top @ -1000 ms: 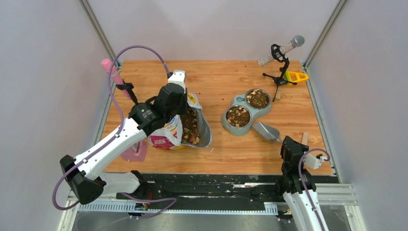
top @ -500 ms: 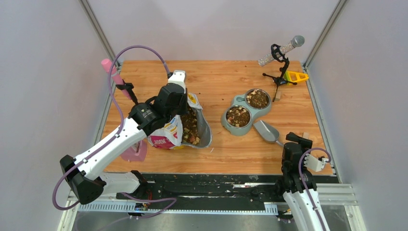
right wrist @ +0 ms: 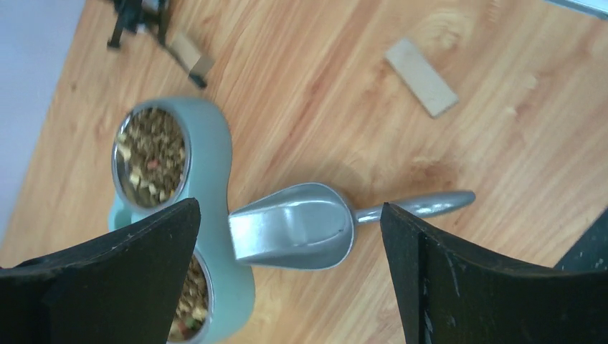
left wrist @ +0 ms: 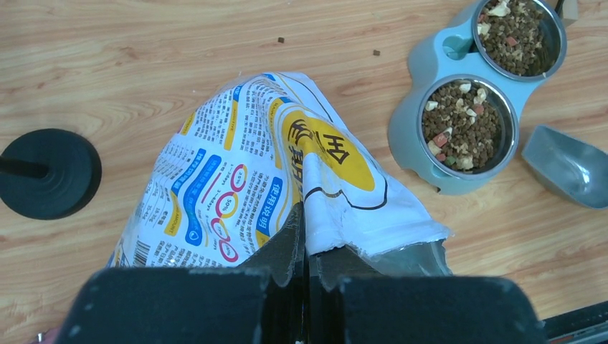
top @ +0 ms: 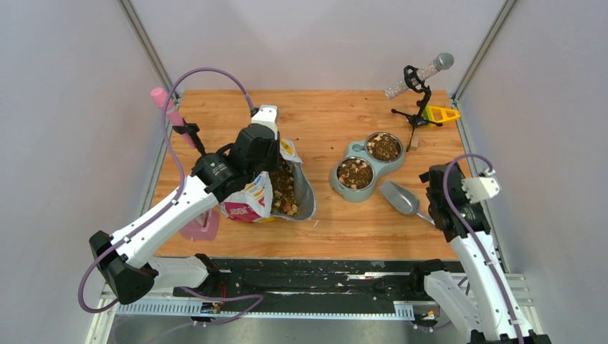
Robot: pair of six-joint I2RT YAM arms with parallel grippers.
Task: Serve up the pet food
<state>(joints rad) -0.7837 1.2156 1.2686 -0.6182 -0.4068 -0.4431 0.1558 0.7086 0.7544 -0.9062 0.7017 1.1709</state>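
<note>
Brown pet food fills both steel bowls (top: 355,173) (left wrist: 462,125) (right wrist: 150,158) of a teal double feeder (top: 349,150), and more lies inside the open cartoon bag (top: 285,188). My left gripper (left wrist: 307,236) is shut on the bag's torn top edge (left wrist: 337,215), holding it up at centre-left of the table. A grey scoop (top: 398,196) (right wrist: 294,226) lies empty on the wood just right of the feeder. My right gripper (right wrist: 290,208) hovers above the scoop with its jaws wide open and nothing between them.
A microphone on a black stand (top: 419,75) and a yellow piece (top: 441,113) sit at the far right corner. A pink-topped stand (top: 168,107) rises at the left edge, its round base (left wrist: 50,172) beside the bag. A small wooden block (right wrist: 421,67) lies near the scoop.
My right gripper opened wide and rose away from the scoop's handle, swinging toward the far right. The scoop stays on the table. The left arm and bag have not moved.
</note>
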